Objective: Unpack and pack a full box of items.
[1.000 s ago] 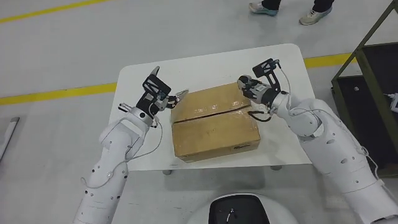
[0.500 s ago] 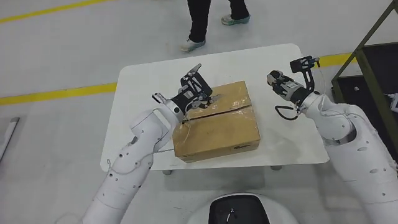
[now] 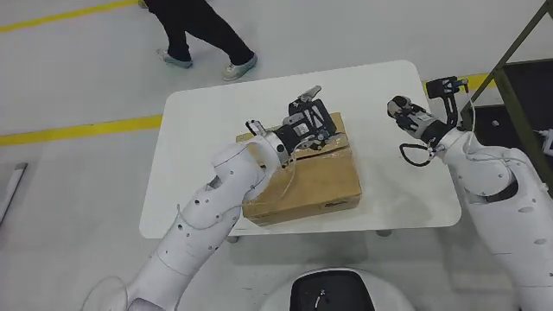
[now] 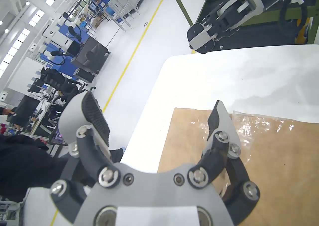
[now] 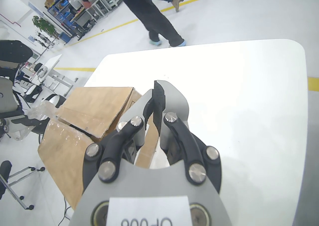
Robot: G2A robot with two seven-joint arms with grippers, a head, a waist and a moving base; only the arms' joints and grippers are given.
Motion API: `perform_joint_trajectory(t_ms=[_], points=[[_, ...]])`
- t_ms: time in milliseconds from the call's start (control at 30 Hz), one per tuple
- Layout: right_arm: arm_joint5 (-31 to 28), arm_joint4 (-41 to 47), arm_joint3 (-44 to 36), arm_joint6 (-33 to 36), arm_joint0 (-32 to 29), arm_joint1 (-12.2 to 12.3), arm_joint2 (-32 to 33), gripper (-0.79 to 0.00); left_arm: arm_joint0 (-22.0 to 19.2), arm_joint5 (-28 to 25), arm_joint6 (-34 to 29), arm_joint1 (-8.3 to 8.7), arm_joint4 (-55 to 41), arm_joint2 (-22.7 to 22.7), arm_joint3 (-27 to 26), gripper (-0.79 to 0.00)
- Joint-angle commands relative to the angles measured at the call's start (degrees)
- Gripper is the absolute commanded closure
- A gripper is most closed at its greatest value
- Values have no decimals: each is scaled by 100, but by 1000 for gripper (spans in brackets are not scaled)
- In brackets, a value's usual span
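The left pincer (image 4: 152,122) is held spread wide, with the box (image 4: 274,162) just under it and clear tape (image 4: 261,124) beside one finger. The right pincer (image 5: 154,92) is pinched together on nothing, well to the side, over the white surface (image 3: 207,138). One flap (image 5: 97,102) seems lifted a little; its edge should be gripped and raised slowly. What is inside cannot be seen

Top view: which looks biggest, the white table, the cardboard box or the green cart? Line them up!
1. White table: clearly the largest.
2 or 3. Cardboard box and green cart: they look close in size. The cart is cut off at the picture's edge, so I won't rank them.
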Motion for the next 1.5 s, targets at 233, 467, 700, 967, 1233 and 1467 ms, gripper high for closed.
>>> perform_joint_trajectory(t_ms=[233,467,700,967,1233,1467], points=[[-96,683,-42,801,48,104,304,-785,-11,-1,-272,-40,-237,-308,-446,-785],[-120,1255,-119,1204,59,155,366,-785,-4,-40,-579,-47,-326,-573,-984,-785],[199,2617,-84,2107,193,212,491,-785,214,-125,-953,29,-197,-1052,-1368,-785],[727,2914,-188,2981,644,288,246,-785,1382,63,-1618,280,-23,-2349,-2021,-785],[680,2829,-223,2968,677,292,177,-785,2971,103,-1989,499,94,-3832,-2688,-785],[1267,3481,-245,2870,672,264,77,-785,3982,-15,-2263,570,-43,-4528,-3014,-785]])
